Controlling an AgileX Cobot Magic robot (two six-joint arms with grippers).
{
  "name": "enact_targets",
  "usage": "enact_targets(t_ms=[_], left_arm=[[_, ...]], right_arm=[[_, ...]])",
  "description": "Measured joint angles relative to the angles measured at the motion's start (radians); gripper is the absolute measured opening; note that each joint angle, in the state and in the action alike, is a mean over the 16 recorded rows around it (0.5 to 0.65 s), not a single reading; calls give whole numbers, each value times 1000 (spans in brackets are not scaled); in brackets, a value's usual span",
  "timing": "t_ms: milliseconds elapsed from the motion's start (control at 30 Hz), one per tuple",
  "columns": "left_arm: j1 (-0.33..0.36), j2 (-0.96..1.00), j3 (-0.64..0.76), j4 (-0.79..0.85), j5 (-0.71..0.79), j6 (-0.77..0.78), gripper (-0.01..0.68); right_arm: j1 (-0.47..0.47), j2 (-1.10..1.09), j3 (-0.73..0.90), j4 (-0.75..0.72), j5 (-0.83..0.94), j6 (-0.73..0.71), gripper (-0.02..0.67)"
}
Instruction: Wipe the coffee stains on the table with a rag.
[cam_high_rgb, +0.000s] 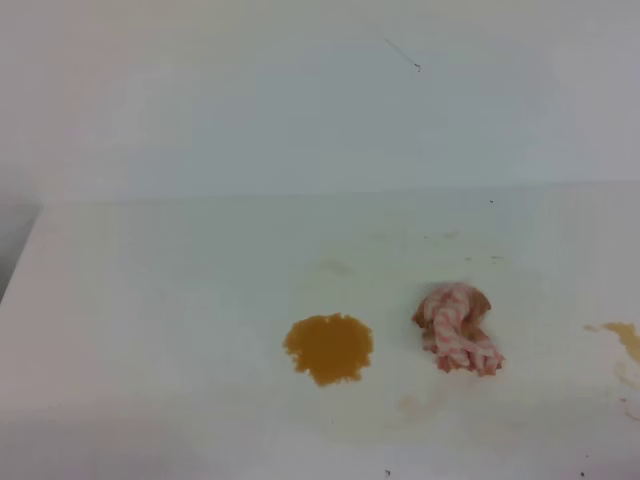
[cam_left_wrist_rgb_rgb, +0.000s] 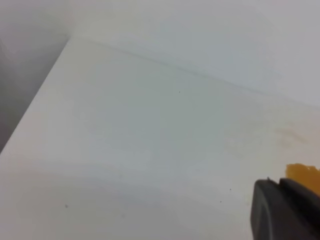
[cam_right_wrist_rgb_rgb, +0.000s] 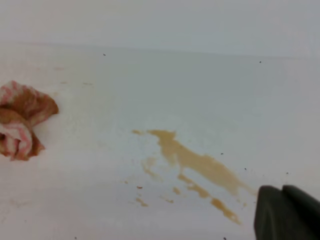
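The rag (cam_high_rgb: 458, 328) lies crumpled on the white surface (cam_high_rgb: 160, 300), right of centre in the exterior high view, held by nothing. Just to its left, apart from it, sits the large roundish coffee stain (cam_high_rgb: 329, 347). A second, streaky stain (cam_high_rgb: 622, 336) runs off the right edge of that frame; in the right wrist view it spreads across the lower middle as a smear with small droplets around it.

Neither arm appears in the exterior high view. The right tool (cam_right_wrist_rgb_rgb: 287, 212) shows only as a dark tip in the lower right corner of its own view; its jaws look pressed together with nothing between them. The left tool (cam_left_wrist_rgb_rgb: 285, 210) is likewise a dark shape in the lower right corner of its view, and I cannot tell whether it is open or closed.

Likely risks, as I judge them: the rag is a loose, bunched lump, so a pinch on an outer fold may lift only a flap and leave it trailing. The right tool must open before it descends, or it will merely shove the cloth sideways. Part of the rag already looks brown, so that side could smear liquid outward. The droplets and the streak at the far right are easily missed.
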Motion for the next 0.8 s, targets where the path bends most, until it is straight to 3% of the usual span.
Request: enact_targets(t_ms=[800], left_arm=[[0, 0, 0, 0, 0, 0, 0]], right_arm=[[0, 0, 0, 0, 0, 0, -2]])
